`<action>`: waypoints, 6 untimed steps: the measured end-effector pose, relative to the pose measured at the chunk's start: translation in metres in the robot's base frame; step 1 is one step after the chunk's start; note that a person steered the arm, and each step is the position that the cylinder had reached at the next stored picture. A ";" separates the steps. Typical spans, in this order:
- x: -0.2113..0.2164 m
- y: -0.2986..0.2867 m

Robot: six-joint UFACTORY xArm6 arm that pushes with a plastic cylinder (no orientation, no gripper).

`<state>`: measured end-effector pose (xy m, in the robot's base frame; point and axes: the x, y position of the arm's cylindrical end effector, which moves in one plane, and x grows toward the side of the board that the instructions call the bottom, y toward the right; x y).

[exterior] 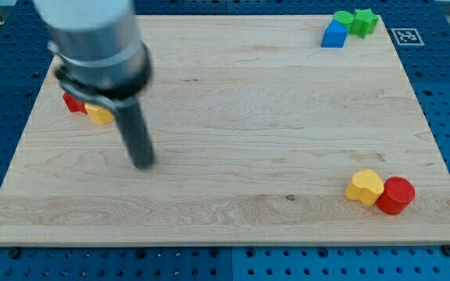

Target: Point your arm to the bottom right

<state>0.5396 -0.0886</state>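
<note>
Crossing toward the bottom right, my tip (143, 163) sits left of centre on the desk (248, 117), touching nothing; no gripper exists. Overshooting risks nudging 2 blocks there: yellow block (364, 186), heart-shaped, and red cylinder (396, 195).

Tip (144, 162) on board's (233, 101) left, blocks (380, 190) bottom right.

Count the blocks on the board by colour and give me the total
Red: 2, a red block at the view's left, a red cylinder at the bottom right
Yellow: 2, and
Green: 2, and
Blue: 1
Total: 7 blocks
</note>
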 end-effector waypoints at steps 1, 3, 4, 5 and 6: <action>0.049 0.102; 0.067 0.263; 0.067 0.269; 0.067 0.327; 0.067 0.353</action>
